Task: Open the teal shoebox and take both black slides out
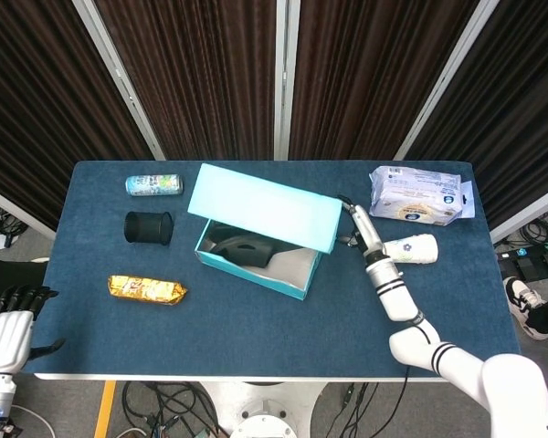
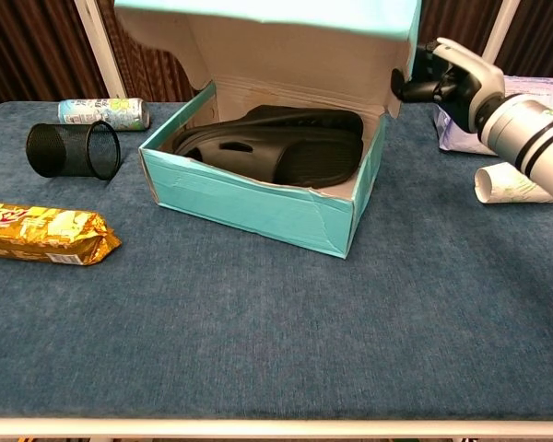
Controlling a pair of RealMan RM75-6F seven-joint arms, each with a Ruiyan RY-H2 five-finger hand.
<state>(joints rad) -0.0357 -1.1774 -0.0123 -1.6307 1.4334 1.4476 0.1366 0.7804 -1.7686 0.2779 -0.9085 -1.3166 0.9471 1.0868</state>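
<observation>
The teal shoebox (image 1: 297, 283) (image 2: 249, 198) stands open mid-table. Its lid (image 1: 265, 205) (image 2: 267, 14) is tipped up and back over the far side. Black slides (image 1: 242, 248) (image 2: 276, 143) lie inside, overlapping each other. My right hand (image 1: 359, 230) (image 2: 456, 78) is at the lid's right end and holds its edge with dark fingertips, keeping the lid raised. My left hand (image 1: 5, 333) hangs off the table's near left corner, fingers apart and holding nothing; it shows only in the head view.
Left of the box lie a drink can (image 1: 153, 185) (image 2: 101, 110), a black mesh cup (image 1: 148, 227) (image 2: 72, 147) on its side and a gold snack packet (image 1: 146, 289) (image 2: 41, 232). A paper cup (image 1: 411, 248) (image 2: 521, 184) and a wipes pack (image 1: 416, 195) (image 2: 535, 87) lie right.
</observation>
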